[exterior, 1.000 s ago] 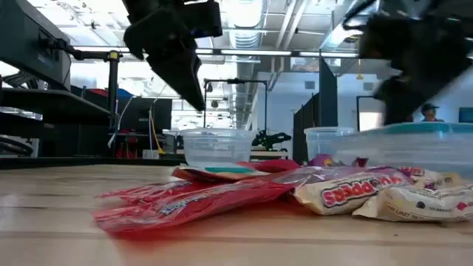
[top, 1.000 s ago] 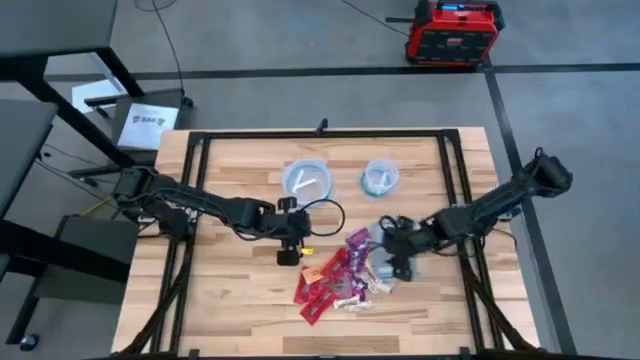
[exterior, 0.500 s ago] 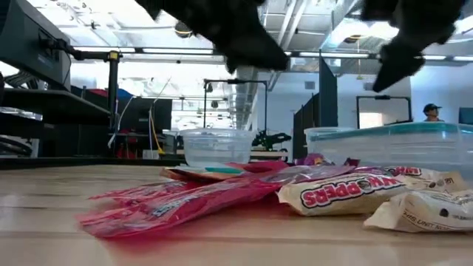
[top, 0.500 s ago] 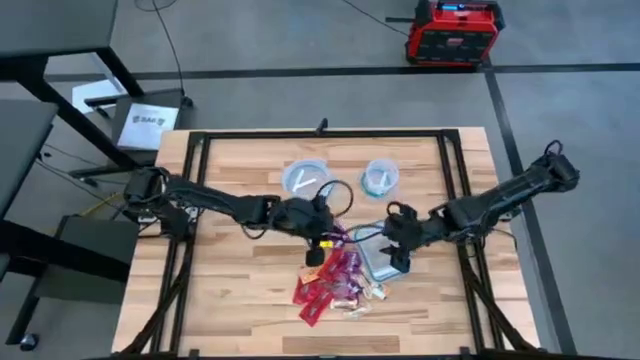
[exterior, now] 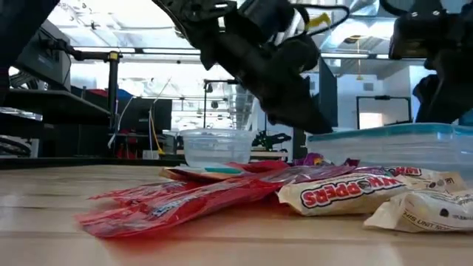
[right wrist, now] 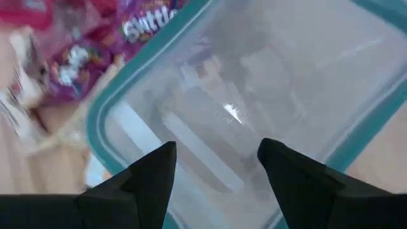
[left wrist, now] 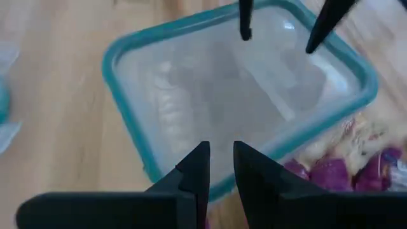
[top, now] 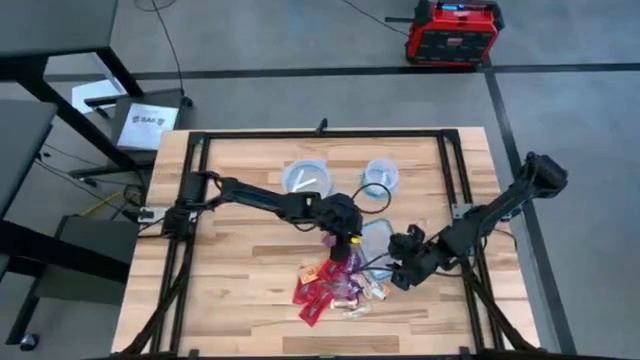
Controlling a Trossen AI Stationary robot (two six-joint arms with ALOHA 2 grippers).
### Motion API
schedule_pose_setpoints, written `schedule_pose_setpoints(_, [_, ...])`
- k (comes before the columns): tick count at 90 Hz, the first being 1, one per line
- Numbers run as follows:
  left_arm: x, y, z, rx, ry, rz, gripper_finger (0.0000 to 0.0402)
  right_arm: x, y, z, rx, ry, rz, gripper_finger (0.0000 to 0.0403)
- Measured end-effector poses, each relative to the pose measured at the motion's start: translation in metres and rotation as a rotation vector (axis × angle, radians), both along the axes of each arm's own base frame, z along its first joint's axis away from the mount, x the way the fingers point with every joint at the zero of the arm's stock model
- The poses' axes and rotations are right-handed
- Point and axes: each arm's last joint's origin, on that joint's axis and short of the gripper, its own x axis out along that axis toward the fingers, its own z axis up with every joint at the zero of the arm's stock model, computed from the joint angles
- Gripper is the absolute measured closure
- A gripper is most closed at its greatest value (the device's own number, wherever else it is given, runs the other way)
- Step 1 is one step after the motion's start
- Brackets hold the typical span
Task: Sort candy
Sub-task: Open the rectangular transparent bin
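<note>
The wooden table (top: 240, 290) takes up the lower middle of the high view, and both arms are in over the middle of it. The left arm reaches in from nine o'clock, and the left gripper (top: 352, 243) hangs just past the table's centre, over the near edge of the clear rectangular tub (top: 372, 240). In the left wrist view its fingers (left wrist: 194, 173) stand close together, only a narrow slit between them, and nothing is gripped there; the teal-rimmed tub (left wrist: 241, 108) lies right beneath. The right arm comes in from three o'clock, and the right gripper (top: 403, 270) sits at the tub's four o'clock side. Its own camera shows the fingers (right wrist: 152, 175) spread wide, empty, with the tub (right wrist: 254, 114) under them.

Two clear round bowls stand at twelve o'clock: the wider bowl (top: 308, 179) with something pale inside, the smaller bowl (top: 380, 176) just to its three o'clock.

The candy (top: 330, 285) lies in a loose heap at about half past seven of the tub, touching its rim: red packs (exterior: 185, 203) toward the seven o'clock side, purple ones (left wrist: 331, 172) against the tub, whitish ones (exterior: 355, 193) toward five o'clock.
</note>
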Motion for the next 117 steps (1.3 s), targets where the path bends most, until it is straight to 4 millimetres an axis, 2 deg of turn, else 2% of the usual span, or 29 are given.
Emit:
schedule_pose_setpoints(18, [-0.003, -0.023, -0.005, -0.074, 0.051, -0.052, 0.0345, 0.004, -0.026, 0.001, -0.092, 0.077, 0.011, 0.0178])
schedule_pose_setpoints(35, [-0.008, -0.039, 0.012, -0.084, 0.015, -0.100, 0.0345, -0.001, -0.045, 0.015, -0.171, 0.023, -0.038, 0.0178])
schedule_pose_setpoints(45, [-0.011, -0.037, 0.027, -0.053, -0.020, -0.085, 0.0345, -0.011, -0.037, 0.032, -0.094, -0.082, -0.035, 0.0178])
schedule_pose_setpoints(56, [-0.013, -0.029, 0.041, -0.036, -0.066, -0.063, 0.0345, -0.022, -0.011, 0.037, 0.005, -0.194, 0.011, 0.0178])
schedule_pose_setpoints(68, [-0.012, -0.024, 0.043, -0.034, -0.079, -0.048, 0.0345, -0.030, 0.021, 0.023, 0.066, -0.385, 0.045, 0.0178])
schedule_pose_setpoints(77, [-0.012, -0.024, 0.042, -0.032, -0.066, -0.049, 0.0345, -0.034, 0.036, 0.002, 0.105, -0.448, 0.032, 0.0178])
schedule_pose_setpoints(94, [-0.015, -0.026, 0.039, -0.028, -0.024, -0.055, 0.0345, -0.032, 0.042, -0.034, 0.116, -0.389, -0.028, 0.0178])
schedule_pose_setpoints(117, [-0.014, -0.025, 0.039, -0.016, -0.031, -0.036, 0.0345, -0.023, 0.054, -0.063, 0.135, -0.413, -0.092, 0.0178])
